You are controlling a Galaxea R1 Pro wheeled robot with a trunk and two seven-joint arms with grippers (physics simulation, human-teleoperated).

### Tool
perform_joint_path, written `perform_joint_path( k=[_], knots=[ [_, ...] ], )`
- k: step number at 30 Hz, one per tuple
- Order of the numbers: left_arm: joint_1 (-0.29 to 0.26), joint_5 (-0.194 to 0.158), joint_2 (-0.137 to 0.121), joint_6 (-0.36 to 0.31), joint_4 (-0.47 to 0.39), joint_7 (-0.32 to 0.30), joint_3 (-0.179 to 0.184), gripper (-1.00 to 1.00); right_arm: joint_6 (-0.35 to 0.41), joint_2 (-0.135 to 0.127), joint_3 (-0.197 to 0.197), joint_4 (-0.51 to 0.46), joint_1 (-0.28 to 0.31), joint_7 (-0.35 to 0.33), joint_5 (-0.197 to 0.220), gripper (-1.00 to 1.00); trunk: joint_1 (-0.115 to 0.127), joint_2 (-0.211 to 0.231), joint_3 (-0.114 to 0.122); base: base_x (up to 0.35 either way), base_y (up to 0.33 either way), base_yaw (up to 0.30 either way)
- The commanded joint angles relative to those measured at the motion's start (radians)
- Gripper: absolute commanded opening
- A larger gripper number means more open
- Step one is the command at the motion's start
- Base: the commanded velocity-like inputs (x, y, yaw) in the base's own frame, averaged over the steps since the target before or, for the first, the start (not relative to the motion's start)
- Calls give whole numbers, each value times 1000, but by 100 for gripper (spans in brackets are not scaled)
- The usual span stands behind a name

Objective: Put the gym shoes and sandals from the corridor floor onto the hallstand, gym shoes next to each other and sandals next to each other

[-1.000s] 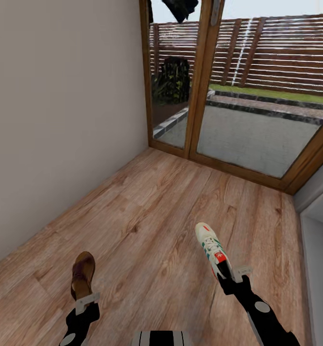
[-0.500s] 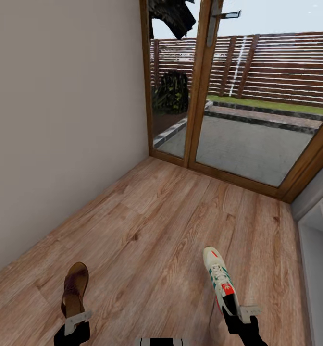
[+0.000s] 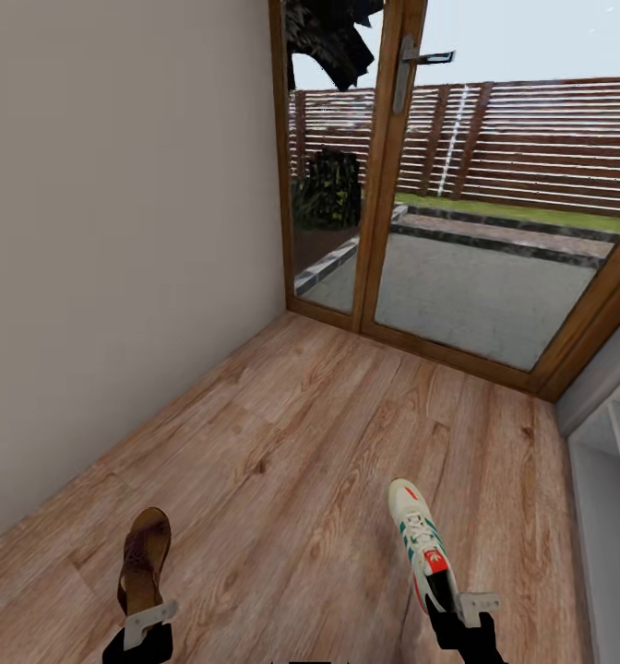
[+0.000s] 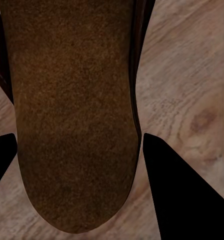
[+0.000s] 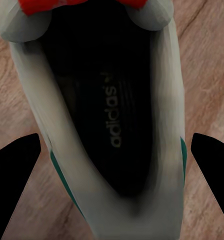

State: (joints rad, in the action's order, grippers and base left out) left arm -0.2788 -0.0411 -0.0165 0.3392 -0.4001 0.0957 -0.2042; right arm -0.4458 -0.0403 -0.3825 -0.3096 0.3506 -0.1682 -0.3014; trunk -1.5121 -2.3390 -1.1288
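Left pincer (image 3: pixel 149 616) grasps sandal (image 3: pixel 144 559) at 7 o'clock. Right pincer (image 3: pixel 458 604) grasps gym shoe (image 3: pixel 422 546) at 5 o'clock, apparently above the corridor floor (image 3: pixel 301 443).

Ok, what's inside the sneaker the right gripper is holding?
Through the right wrist camera, the gym shoe opening shows a dark insole with pale "adidas" lettering and nothing else in the heel area. The red-orange tongue covers the front, so the toe end cannot be seen.
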Motion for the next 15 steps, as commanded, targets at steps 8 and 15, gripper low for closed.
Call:
perform_joint_path(
  k=[8,15],
  knots=[
    [0,-2,1,3,1,1,0,-100,-4,0,-9,1,1,-7,-7,-100,31,56,37,0,0,0],
    [0,-2,2,3,2,1,0,-100,-4,1,-9,1,1,-7,-6,-100,58,105,70,0,0,0]
  ],
)
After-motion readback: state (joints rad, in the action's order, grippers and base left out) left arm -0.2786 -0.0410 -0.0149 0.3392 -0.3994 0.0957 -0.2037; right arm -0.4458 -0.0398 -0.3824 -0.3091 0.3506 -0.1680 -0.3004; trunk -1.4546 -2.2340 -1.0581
